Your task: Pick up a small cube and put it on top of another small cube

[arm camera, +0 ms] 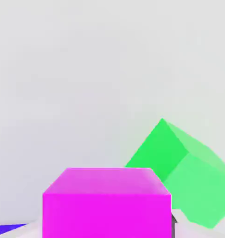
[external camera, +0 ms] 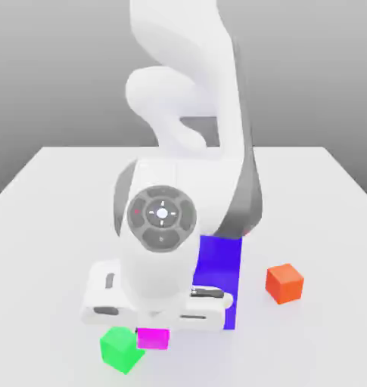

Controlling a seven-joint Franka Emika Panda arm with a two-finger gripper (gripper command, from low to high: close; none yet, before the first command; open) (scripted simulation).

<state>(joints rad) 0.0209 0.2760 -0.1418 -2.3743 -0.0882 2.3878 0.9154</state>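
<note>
The small magenta cube (external camera: pixel 153 339) sits right under my hand, near the table's front edge in the exterior view. My gripper (external camera: pixel 153 331) is down over it and shut on its sides. In the hand view the magenta cube (arm camera: pixel 107 203) sits close up between the fingers. The small green cube (external camera: pixel 122 349) rests on the table just to the exterior view's left of the magenta one, turned at an angle and well below it. In the hand view the green cube (arm camera: pixel 183 172) lies beyond the magenta one. The magenta cube is off the table.
A large blue-purple block (external camera: pixel 220 264) stands behind the hand, partly hidden by the arm; a sliver of the blue-purple block (arm camera: pixel 7 228) also shows in the hand view. A small orange cube (external camera: pixel 284 283) lies to the exterior view's right. The white table (external camera: pixel 57 196) stretches back and to both sides.
</note>
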